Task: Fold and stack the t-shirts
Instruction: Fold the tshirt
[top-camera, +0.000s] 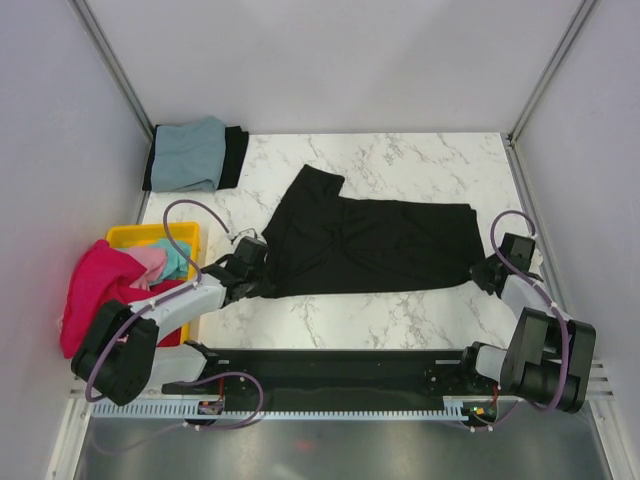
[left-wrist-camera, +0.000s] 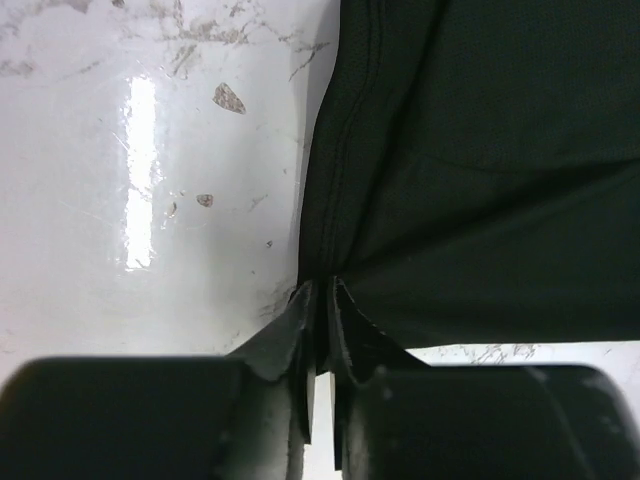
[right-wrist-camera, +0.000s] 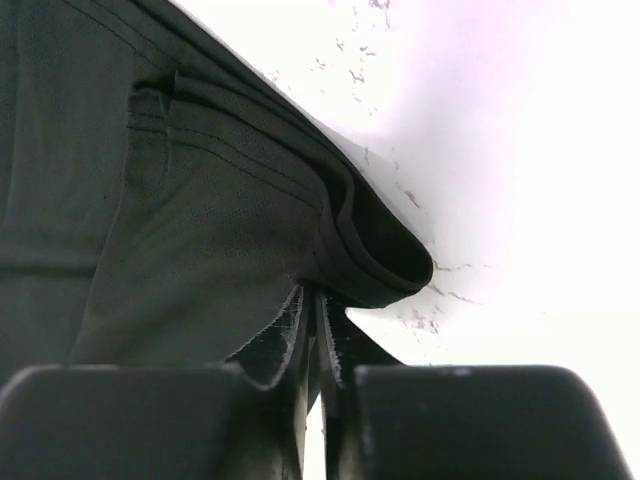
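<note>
- Black t-shirt (top-camera: 370, 245), large: spread flat across the middle of the marble table (top-camera: 400, 160), long side running left to right, with one flap angled toward the far left. Both near corners are gripped.
- Magenta t-shirt (top-camera: 90, 285): loose heap spilling over the left side of the yellow bin (top-camera: 130, 237), at the table's left edge.
- Grey-blue t-shirt (top-camera: 188, 153): folded, lying in the far left corner of the table on top of a second black shirt (top-camera: 235, 155), which shows along its right side.
- Teal t-shirt (top-camera: 178, 258) and pink t-shirt (top-camera: 150, 262): bunched together inside the bin, just beside the magenta one.
- Left gripper (top-camera: 262, 283): at the near left corner of the black t-shirt (left-wrist-camera: 480, 150). In its wrist view the gripper (left-wrist-camera: 320, 300) has its jaws pressed together, pinching the hem edge low over the marble.
- Right gripper (top-camera: 480, 270): at the near right corner. In its wrist view the gripper (right-wrist-camera: 318, 300) has its jaws squeezed onto a doubled fold of the black cloth (right-wrist-camera: 150, 200), which is raised a little off the table.
</note>
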